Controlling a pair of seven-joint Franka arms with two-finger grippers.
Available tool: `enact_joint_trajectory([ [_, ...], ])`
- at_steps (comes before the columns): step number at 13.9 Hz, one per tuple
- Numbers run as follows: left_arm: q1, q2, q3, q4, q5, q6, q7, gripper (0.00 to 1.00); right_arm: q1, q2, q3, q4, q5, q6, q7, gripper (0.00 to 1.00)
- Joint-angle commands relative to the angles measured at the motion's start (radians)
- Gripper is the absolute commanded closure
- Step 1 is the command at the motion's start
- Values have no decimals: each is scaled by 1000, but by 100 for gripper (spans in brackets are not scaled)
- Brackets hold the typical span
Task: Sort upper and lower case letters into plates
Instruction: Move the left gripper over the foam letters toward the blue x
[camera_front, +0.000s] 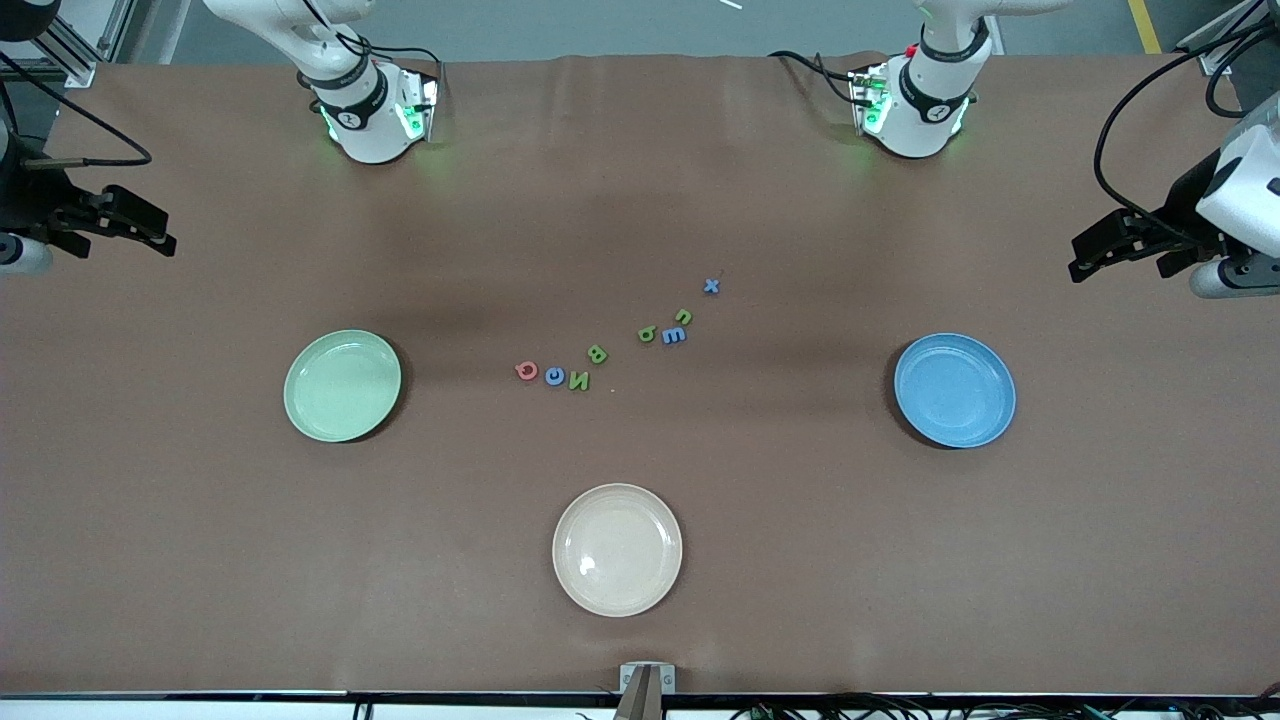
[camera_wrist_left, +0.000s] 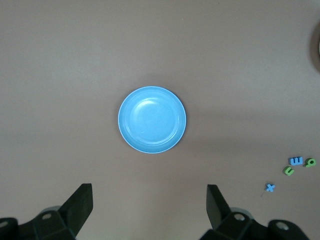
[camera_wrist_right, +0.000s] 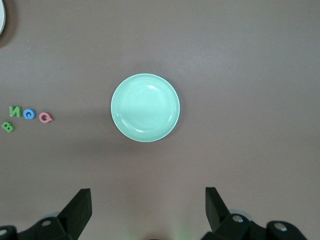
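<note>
Brown matte paper-like covering (camera_front: 640, 180) runs over the whole table, so the coloured bits stand out nicely. Eight tiny chunky toy letters sit in a loose diagonal string mid-table, between the round pale green matte plate (camera_front: 342, 386) at the right arm's end and the round blue matte plate (camera_front: 954, 390) at the left arm's end. A cream-beige plate (camera_front: 617, 549) sits nearer the front camera than the letters.

From the right arm's end the string goes: red letter (camera_front: 526, 371), blue round letter (camera_front: 554, 376), green N-ish letter (camera_front: 578, 380), green B (camera_front: 597, 353), then a green letter (camera_front: 647, 333), a blue E-shaped letter (camera_front: 674, 336), a green n or u (camera_front: 684, 317), and a blue x (camera_front: 711, 286) farthest from the front camera. The string's long axis slants away from the camera toward the left arm's end.

Both plates are bare, so I'd say sorting hasn't started.

The right gripper (camera_front: 135, 228) hovers high above the table at its own end, jaws spread wide, nothing in them. The left gripper (camera_front: 1120, 245) mirrors it at the other end, also spread and unloaded. Each wrist view looks down on its own plate between open fingers, with letters off at the frame's margin.

What matters next: the red/blue/N/B group lies closer to the right arm's end, and the x group toward the left arm's.

Hard part: several letters read upside down and tiny, so I honestly can't call the case on most.
</note>
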Motion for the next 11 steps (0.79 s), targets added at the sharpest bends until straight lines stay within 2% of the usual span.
enact_joint_trajectory([
  [1,1,-2,3,8,-17,-11,13,0,-1,-31,6,-26,-16,3,1,0],
  [6,-11,9,1,29,-22,-5,3,0,-1,-29,6,-26,-16,1,-1,0],
  [7,-13,24,0,31,-57,-6,-3,0,-1,-29,6,-24,-15,0,1,0],
  [11,-11,53,-88,29,-70,-8,-10,0,-1,-29,8,-24,-15,0,1,0],
])
